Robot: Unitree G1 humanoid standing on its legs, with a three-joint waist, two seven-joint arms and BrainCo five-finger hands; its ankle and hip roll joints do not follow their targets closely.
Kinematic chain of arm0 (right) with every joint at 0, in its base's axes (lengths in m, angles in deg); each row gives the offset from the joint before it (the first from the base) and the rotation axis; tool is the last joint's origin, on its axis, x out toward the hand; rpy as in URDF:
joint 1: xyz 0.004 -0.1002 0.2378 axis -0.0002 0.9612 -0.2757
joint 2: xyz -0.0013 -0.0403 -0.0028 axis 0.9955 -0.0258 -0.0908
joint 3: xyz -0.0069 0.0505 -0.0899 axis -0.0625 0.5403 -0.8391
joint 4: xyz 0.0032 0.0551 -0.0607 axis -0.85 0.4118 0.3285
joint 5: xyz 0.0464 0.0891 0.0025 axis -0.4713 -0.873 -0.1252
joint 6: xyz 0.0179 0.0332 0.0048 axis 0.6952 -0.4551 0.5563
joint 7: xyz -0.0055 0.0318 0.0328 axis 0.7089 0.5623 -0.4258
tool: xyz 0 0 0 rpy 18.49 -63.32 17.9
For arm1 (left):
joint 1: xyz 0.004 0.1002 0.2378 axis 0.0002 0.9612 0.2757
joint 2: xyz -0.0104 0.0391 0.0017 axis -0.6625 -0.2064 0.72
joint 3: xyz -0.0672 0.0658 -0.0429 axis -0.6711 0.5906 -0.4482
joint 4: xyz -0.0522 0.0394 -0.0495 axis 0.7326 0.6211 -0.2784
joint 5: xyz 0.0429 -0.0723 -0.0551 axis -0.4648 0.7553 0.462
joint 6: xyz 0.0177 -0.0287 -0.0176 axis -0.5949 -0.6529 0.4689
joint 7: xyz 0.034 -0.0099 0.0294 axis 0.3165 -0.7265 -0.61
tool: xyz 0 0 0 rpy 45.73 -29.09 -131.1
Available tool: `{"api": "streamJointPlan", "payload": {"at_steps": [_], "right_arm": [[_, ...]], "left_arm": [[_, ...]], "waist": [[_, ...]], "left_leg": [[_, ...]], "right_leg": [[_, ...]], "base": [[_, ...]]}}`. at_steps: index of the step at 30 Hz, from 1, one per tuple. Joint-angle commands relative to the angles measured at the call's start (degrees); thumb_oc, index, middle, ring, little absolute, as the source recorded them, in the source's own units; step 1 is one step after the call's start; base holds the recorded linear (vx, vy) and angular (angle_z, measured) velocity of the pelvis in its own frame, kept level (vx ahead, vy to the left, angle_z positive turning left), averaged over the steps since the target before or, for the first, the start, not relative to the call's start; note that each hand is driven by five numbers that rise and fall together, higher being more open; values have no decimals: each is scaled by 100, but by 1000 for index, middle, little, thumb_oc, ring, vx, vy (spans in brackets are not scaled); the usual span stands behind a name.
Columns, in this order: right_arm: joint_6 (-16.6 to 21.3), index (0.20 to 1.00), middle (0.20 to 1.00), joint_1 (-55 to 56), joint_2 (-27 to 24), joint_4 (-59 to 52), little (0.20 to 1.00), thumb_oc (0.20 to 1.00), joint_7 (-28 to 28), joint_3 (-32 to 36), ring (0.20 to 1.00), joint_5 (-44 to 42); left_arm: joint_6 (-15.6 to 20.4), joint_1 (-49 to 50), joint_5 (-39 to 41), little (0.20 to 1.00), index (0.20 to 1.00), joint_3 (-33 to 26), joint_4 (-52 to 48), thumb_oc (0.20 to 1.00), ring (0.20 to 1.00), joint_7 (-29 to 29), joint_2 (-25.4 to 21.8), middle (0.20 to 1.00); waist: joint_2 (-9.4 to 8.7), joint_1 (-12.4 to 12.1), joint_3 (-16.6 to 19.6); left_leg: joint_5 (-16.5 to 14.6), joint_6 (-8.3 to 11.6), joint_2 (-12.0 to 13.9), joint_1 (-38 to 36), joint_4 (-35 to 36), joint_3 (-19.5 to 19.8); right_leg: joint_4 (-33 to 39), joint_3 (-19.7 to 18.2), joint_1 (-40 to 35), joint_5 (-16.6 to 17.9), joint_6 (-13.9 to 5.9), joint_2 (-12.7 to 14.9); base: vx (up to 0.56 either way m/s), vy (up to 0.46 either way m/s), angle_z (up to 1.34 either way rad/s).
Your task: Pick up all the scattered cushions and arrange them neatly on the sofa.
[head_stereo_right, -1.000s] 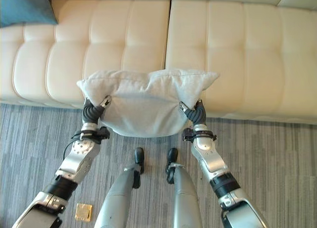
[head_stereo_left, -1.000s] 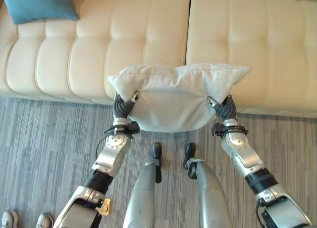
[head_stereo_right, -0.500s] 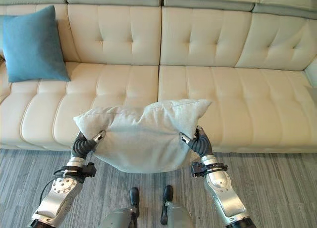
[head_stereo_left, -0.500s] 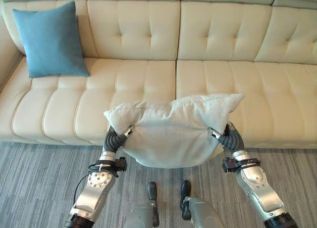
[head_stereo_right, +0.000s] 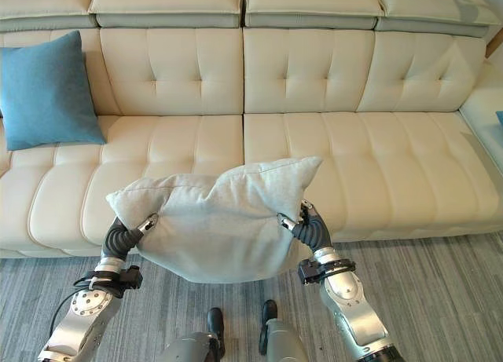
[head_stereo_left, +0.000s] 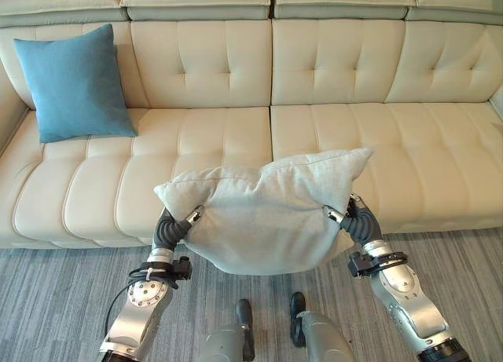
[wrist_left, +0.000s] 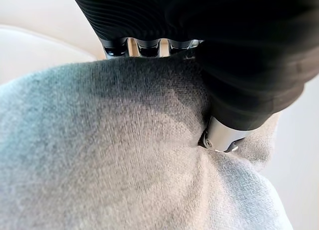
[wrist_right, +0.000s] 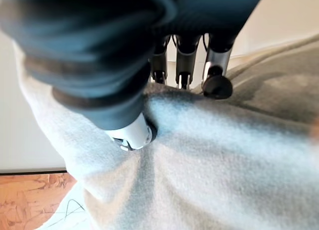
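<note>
Grey cushion [head_stereo_left: 263, 213]: I hold it in the air, before the cream sofa [head_stereo_left: 409, 150]
My left hand [head_stereo_left: 174, 227]: pinching its left side
My right hand [head_stereo_left: 352, 221]: pinching its right side
Blue cushion [head_stereo_left: 72, 83]: upright on the sofa's left end

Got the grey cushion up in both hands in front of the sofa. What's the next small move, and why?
Probably carry the grey cushion forward over the sofa seat. The left hand and right hand pinch its two sides, and it hangs at the seat's front edge, above the carpet. The blue cushion already leans on the backrest at the left, so the bare middle seat looks the natural spot.
</note>
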State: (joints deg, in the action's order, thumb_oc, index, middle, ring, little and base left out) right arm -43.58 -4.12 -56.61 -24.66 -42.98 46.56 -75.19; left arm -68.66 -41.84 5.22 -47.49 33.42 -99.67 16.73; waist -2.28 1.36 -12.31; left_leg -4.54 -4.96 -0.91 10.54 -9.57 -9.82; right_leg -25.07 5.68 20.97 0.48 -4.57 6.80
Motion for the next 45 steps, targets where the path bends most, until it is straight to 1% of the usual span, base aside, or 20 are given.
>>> {"api": "streamJointPlan", "payload": {"at_steps": [1, 5, 6, 8, 9, 10, 11, 12, 13, 14, 16, 17, 19, 20, 23, 26, 28, 31, 34, 45], "right_arm": [[541, 200, 200, -636, 273, -709, 200, 200, -468, -200, 200, -527], [526, 200, 200, -661, 212, -714, 200, 200, -567, -239, 200, -653], [507, 200, 200, -650, 183, -718, 200, 200, -590, -221, 200, -666], [498, 200, 200, -625, 190, -729, 200, 200, -618, -207, 200, -682], [474, 200, 200, -518, 202, -768, 200, 200, -694, -183, 200, -791], [435, 200, 200, -378, 162, -786, 200, 200, -820, -153, 200, -818], [433, 200, 200, -372, 159, -790, 200, 200, -820, -151, 200, -818], [471, 200, 200, -349, -10, -775, 200, 200, -846, -101, 200, -757], [470, 200, 200, -350, -8, -776, 200, 200, -846, -102, 200, -757], [462, 200, 200, -360, -71, -792, 200, 200, -856, -50, 200, -749], [483, 200, 200, -330, -181, -798, 200, 200, -809, 36, 200, -741], [488, 200, 200, -272, -240, -795, 200, 200, -787, 118, 200, -747], [455, 200, 200, -209, -295, -786, 200, 200, -754, 210, 200, -717], [457, 200, 200, -210, -289, -771, 200, 200, -720, 243, 200, -724], [456, 200, 200, -170, -271, -787, 200, 200, -714, 354, 200, -666], [452, 200, 200, -197, -226, -724, 200, 200, -647, 388, 200, -633], [446, 200, 200, -210, -204, -683, 200, 200, -607, 400, 200, -607], [432, 200, 200, -247, -122, -677, 200, 200, -623, 372, 200, -460], [415, 200, 200, -450, -98, -536, 200, 200, -572, 266, 200, -233], [485, 200, 200, -1832, 252, 126, 200, 200, -135, -196, 200, -12]], "left_arm": [[411, -219, -55, 200, 200, -30, -740, 200, 200, 160, -163, 200], [411, -208, 43, 200, 200, -17, -732, 200, 200, 224, -62, 200], [412, -295, 47, 200, 200, 18, -664, 200, 200, 253, 4, 200], [411, -346, 55, 200, 200, 64, -624, 200, 200, 275, 59, 200], [409, -459, 103, 200, 200, 179, -525, 200, 200, 358, 111, 200], [415, -468, 104, 200, 200, 294, -459, 200, 200, 464, 183, 200], [416, -467, 104, 200, 200, 296, -459, 200, 200, 465, 185, 200], [428, -481, 132, 200, 200, 338, -410, 200, 200, 519, 209, 200], [429, -482, 132, 200, 200, 337, -409, 200, 200, 519, 206, 200], [401, -512, 161, 200, 200, 355, -403, 200, 200, 571, 198, 200], [384, -509, 218, 200, 200, 321, -400, 200, 200, 612, 234, 200], [381, -492, 205, 200, 200, 293, -351, 200, 200, 609, 255, 200], [339, -534, 192, 200, 200, 295, -318, 200, 200, 636, 263, 200], [320, -562, 182, 200, 200, 323, -285, 200, 200, 646, 271, 200], [274, -545, 72, 200, 200, 303, -256, 200, 200, 689, 279, 200], [258, -545, -23, 200, 200, 271, -269, 200, 200, 651, 248, 200], [261, -545, -51, 200, 200, 252, -272, 200, 200, 623, 244, 200], [257, -498, -76, 200, 200, 194, -275, 200, 200, 611, 277, 200], [266, -569, -183, 200, 200, 221, -200, 200, 200, 568, 211, 200], [342, -1521, -157, 200, 200, 449, 345, 200, 200, 99, 73, 200]], "waist": [[43, -1, -27], [60, 100, -24], [125, 200, -37], [178, 264, -39], [186, 358, 37], [232, 461, 173], [242, 466, 174], [366, 538, 238], [347, 552, 249], [354, 573, 267], [349, 582, 276], [386, 595, 303], [314, 549, 294], [290, 524, 274], [184, 410, 194], [142, 300, 133], [142, 262, 122], [206, 201, 235], [206, 158, 397], [180, -67, 571]], "left_leg": [[-760, 88, -22, -618, -84, 182], [-888, 137, -142, -948, 91, 235], [-1007, 198, -192, -1220, 174, 356], [-1086, 258, -166, -1409, 223, 421], [-1166, 401, -143, -1703, 274, 513], [-943, 636, 13, -1858, 118, 555], [-946, 643, 24, -1859, 116, 562], [-346, 912, 295, -1661, -765, 534], [-325, 911, 275, -1638, -764, 547], [107, 1036, 486, -1326, -1483, 478], [468, 981, 741, -902, -2406, 271], [545, 947, 891, -873, -2526, 125], [319, 799, 881, -458, -2764, 30], [111, 730, 812, -168, -2708, 4], [-95, 671, 765, 316, -2081, -9], [152, 806, 621, 542, -1168, 300], [256, 852, 608, 633, -1008, 374], [229, 863, 592, 149, -218, 475], [238, 847, 485, -219, 117, 452], [244, 724, 300, -755, 817, 342]], "right_leg": [[581, -28, -181, 247, -410, 238], [1412, 59, 137, 377, -453, 78], [1895, 39, 363, 568, -541, -10], [2083, 23, 422, 639, -574, -47], [2203, -72, 452, 692, -598, -19], [2020, -188, 263, 805, -480, -65], [2020, -176, 258, 800, -475, -71], [1881, -59, 44, 703, -288, -177], [1896, -57, 54, 720, -287, -154], [1860, 8, -117, 581, -147, -172], [1820, 49, -351, 306, 127, -282], [1798, 58, -489, 151, 223, -390], [1801, -18, -710, -9, 300, -407], [1806, -40, -826, -87, 290, -394], [1822, -123, -1118, -196, 247, -353], [1886, -195, -1334, -243, 204, -366], [1918, -202, -1424, -259, 193, -367], [1930, -287, -1599, -326, 160, -452], [2083, -332, -1726, -280, 117, -400], [2444, -311, -1970, -139, -68, -177]], "base": [[203, 0, -8], [223, -16, -1], [510, -98, 2], [433, -125, 24], [596, -270, 52], [589, -274, 62], [576, -363, 79], [268, -211, 85], [364, -308, 68], [181, -200, 59], [290, -269, 39], [298, -223, -27], [282, -156, -35], [256, -82, -25], [229, -13, -15], [171, 32, -26], [145, 52, -17], [205, 98, -23], [213, 114, -22], [63, 71, 2]]}}
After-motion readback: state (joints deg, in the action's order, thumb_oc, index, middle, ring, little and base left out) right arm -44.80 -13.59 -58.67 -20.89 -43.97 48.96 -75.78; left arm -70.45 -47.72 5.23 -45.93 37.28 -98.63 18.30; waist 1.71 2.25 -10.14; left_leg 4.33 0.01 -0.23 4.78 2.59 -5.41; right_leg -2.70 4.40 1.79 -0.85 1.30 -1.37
